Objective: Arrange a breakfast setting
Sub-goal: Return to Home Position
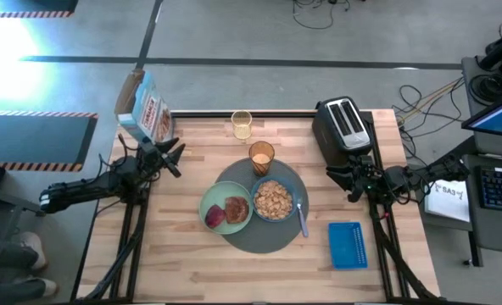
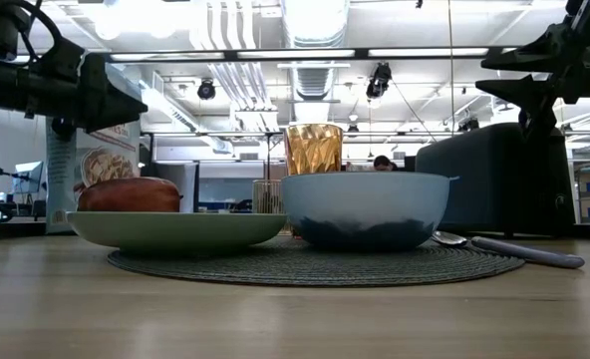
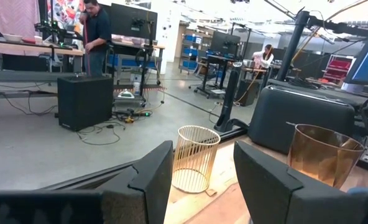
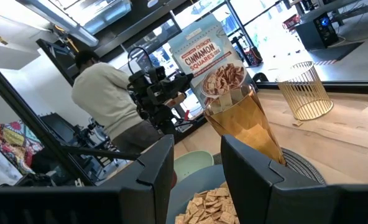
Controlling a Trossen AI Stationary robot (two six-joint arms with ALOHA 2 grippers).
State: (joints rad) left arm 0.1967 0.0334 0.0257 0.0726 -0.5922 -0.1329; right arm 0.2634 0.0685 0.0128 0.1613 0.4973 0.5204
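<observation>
A round dark-grey mat (image 1: 244, 241) lies mid-table. On it rest a pale-green plate (image 1: 215, 207) with a toast slice (image 1: 236, 207) and red fruit (image 1: 214, 218), a blue bowl (image 1: 295, 196) of brown cereal (image 1: 273, 200), a spoon (image 1: 302, 220) and an amber tumbler (image 1: 261, 156). My left gripper (image 1: 173, 158) is open and empty, raised at the left. My right gripper (image 1: 343, 176) is open and empty, raised at the right beside the toaster.
A black-and-silver toaster (image 1: 343, 124) stands at the far right. A cereal box (image 1: 147, 108) stands at the far left. A small wire cup (image 1: 242, 124) stands at the far edge. A blue slotted basket (image 1: 347, 244) lies near right. People stand in the room beyond.
</observation>
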